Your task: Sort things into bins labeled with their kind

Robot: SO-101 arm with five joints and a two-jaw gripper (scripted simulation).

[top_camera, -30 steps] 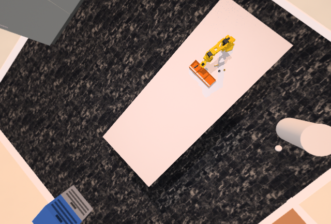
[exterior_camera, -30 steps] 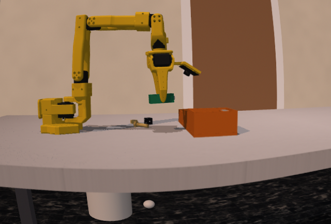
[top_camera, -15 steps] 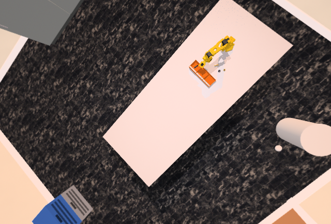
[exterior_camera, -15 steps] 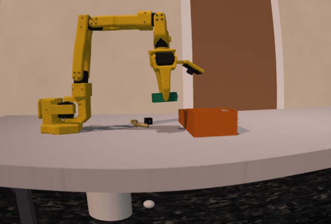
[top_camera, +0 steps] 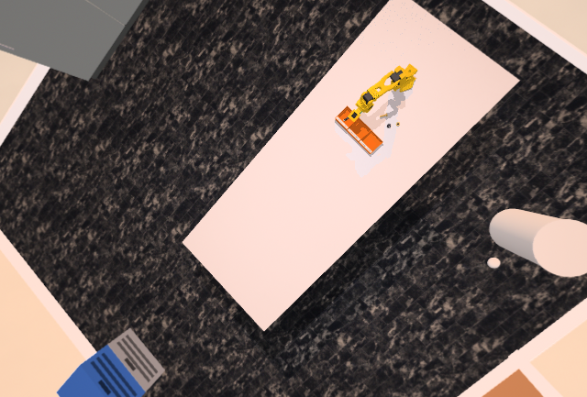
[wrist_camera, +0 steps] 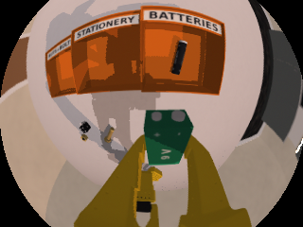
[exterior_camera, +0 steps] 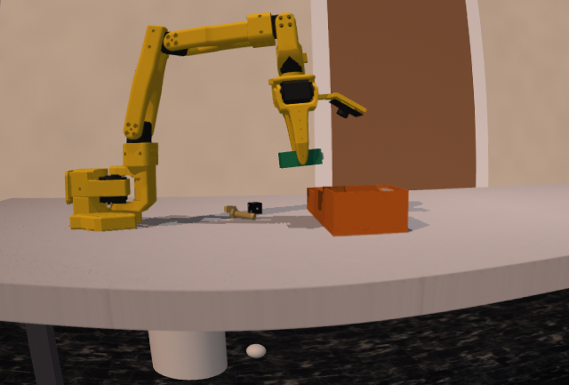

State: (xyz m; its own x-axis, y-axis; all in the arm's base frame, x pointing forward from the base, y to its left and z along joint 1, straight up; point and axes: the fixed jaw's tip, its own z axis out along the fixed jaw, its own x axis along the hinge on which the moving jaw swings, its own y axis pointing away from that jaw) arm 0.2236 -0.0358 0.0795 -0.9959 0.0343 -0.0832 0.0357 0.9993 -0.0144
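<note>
I had my claw (exterior_camera: 300, 159) clamped on the green block (exterior_camera: 289, 159), hanging in the air just short of the orange bins (exterior_camera: 367, 208). In my wrist view, the nearest compartment read BATTERIES (wrist_camera: 184, 21) and already held a dark cell (wrist_camera: 180, 57); the next read STATIONERY (wrist_camera: 105, 28). This was the carrying step. Next, I judged, came lining up over whichever label suits the block, then releasing.
</note>
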